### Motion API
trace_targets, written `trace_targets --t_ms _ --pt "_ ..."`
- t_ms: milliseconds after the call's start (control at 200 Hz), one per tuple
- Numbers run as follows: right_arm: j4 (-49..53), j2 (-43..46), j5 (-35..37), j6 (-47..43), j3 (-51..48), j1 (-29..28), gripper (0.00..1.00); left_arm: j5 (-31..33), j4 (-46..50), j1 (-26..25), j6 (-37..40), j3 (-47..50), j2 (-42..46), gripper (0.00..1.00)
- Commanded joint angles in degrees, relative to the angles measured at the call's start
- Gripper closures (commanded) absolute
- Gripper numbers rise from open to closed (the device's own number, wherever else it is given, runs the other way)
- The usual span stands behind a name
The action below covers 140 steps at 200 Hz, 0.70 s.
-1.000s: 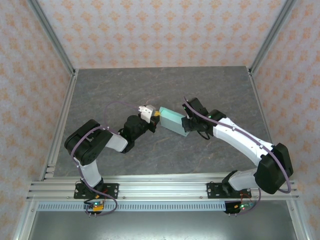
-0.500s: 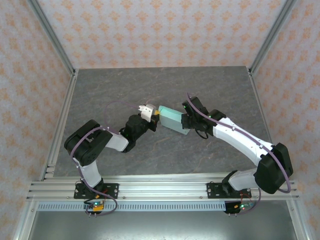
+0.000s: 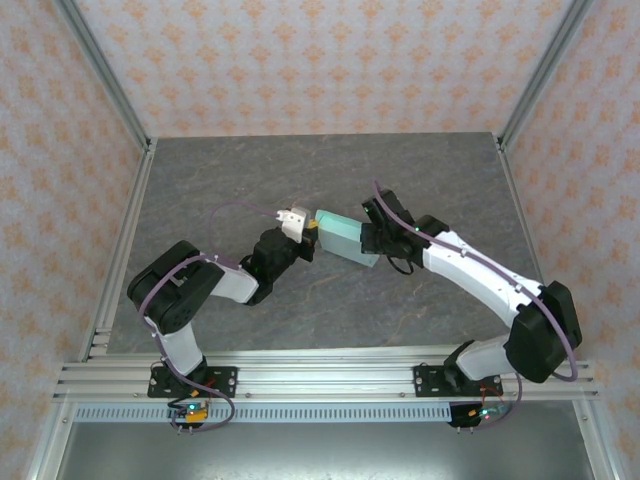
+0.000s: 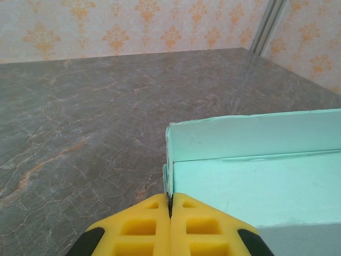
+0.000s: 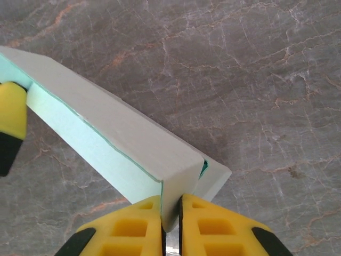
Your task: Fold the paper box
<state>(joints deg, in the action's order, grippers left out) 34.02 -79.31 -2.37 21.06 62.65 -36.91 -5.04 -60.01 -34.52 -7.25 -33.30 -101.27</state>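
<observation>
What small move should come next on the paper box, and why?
Probably the right gripper should press its end inward while the left gripper holds firm. Each pinches an opposite end of the paper box, and beside the right gripper an end flap stands ajar with a dark gap behind it.

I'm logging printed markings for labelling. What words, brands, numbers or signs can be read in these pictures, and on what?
None can be read. The paper box is plain mint card, the yellow fingers bear no lettering, the wallpaper has only an ornament pattern, and the table only stone veining.
</observation>
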Motion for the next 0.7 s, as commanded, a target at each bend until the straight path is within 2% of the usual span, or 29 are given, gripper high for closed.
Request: trace_targets --t_ms 0,400,696 --pt "-0.5 -0.2 -1.0 3.5 2.8 -0.2 0.85 2.2 12.0 -1.2 -0.4 1.2 -1.2 0.95" --pt "-1.9 -2.4 -3.2 4.7 2.7 -0.2 0.85 4.4 11.5 -1.5 -1.2 1.6 -1.3 0.95" --pt "-3.1 -4.0 0.0 4.9 0.0 -0.1 0.86 5.1 11.4 -1.4 -2.6 1.3 -1.5 0.94"
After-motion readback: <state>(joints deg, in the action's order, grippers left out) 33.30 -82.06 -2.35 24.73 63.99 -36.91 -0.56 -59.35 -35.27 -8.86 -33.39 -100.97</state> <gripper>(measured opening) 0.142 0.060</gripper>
